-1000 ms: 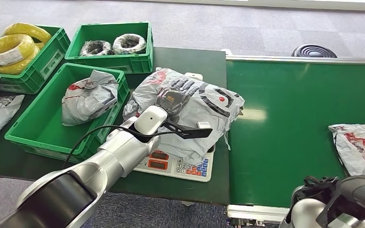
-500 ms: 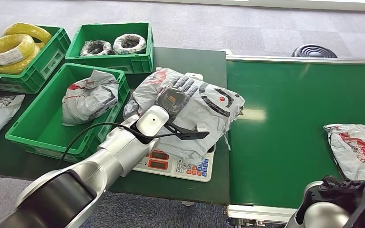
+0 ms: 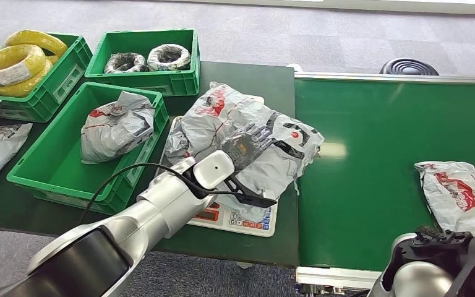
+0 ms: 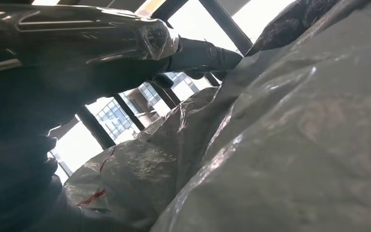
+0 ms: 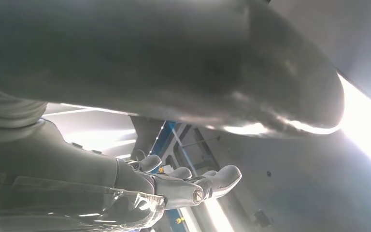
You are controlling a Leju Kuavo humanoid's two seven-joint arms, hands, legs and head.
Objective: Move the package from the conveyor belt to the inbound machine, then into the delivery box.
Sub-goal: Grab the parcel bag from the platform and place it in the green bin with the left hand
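One grey package (image 3: 247, 133) lies crumpled over the scale (image 3: 238, 216) at the table's edge beside the conveyor belt (image 3: 377, 154), directly under the left hand (image 3: 247, 143). That hand rests on top of the bag with fingers spread, gripping nothing. Raised at the belt's near edge, the right hand (image 5: 183, 186) holds nothing, fingers loosely extended.

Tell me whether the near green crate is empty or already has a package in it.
Not empty. The near green crate already holds one crumpled grey package; the large package under the left robot hand remains on the scale.
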